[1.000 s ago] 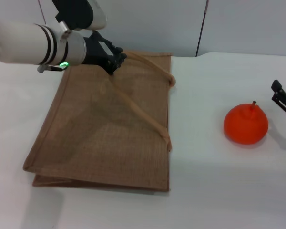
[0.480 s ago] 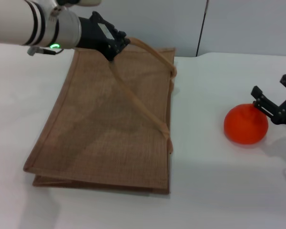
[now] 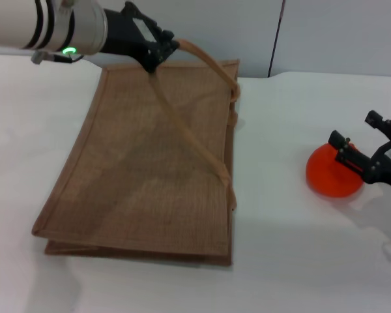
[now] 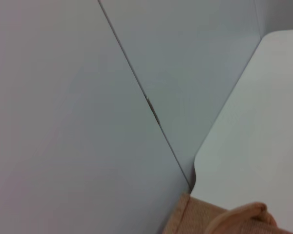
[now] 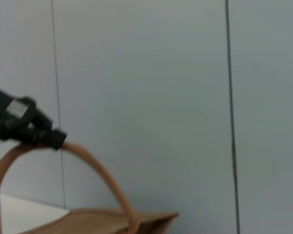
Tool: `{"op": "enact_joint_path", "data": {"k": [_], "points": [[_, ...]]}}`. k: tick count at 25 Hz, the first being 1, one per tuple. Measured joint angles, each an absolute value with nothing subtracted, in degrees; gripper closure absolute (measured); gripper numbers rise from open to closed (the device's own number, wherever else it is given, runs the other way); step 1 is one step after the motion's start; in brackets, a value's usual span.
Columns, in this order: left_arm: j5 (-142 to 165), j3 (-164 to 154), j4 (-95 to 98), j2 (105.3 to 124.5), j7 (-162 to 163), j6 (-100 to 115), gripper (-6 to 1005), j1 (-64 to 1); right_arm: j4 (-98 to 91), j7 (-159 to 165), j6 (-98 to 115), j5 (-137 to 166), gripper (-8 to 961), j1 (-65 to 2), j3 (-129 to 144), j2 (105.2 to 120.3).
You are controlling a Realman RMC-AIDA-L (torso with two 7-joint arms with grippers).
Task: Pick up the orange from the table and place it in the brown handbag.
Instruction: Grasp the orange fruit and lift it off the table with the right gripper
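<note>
The left gripper (image 3: pixel 158 53) is holding the brown handbag (image 3: pixel 143 169) up by its handle (image 3: pixel 189 140), fingers pinched on it. The right gripper (image 3: pixel 368 145), fingers spread, is above the orange (image 3: pixel 329 175) on the worktop (image 3: pixel 300 261); it should settle lower around the fruit's middle before closing.

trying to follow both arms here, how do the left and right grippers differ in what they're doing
The left gripper is shut on the handle of the bag, holding it raised at the far end; the right gripper is open, its fingers above the orange without closing on it. The left is up off the table; the right is a little lower, also clear of it. Both are black.
</note>
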State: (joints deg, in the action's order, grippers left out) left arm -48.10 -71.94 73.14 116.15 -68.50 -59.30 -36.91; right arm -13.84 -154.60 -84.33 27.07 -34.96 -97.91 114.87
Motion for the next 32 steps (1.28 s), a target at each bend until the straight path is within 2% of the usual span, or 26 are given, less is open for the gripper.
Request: {"op": "enact_joint_path", "data": {"k": [32], "points": [[-44.6, -71.8, 95.4, 116.22, -61.8, -66.5, 878, -33.1, -14.2, -152.2, -75.6, 27.0, 55, -36.5, -94.5, 115.02]]}}
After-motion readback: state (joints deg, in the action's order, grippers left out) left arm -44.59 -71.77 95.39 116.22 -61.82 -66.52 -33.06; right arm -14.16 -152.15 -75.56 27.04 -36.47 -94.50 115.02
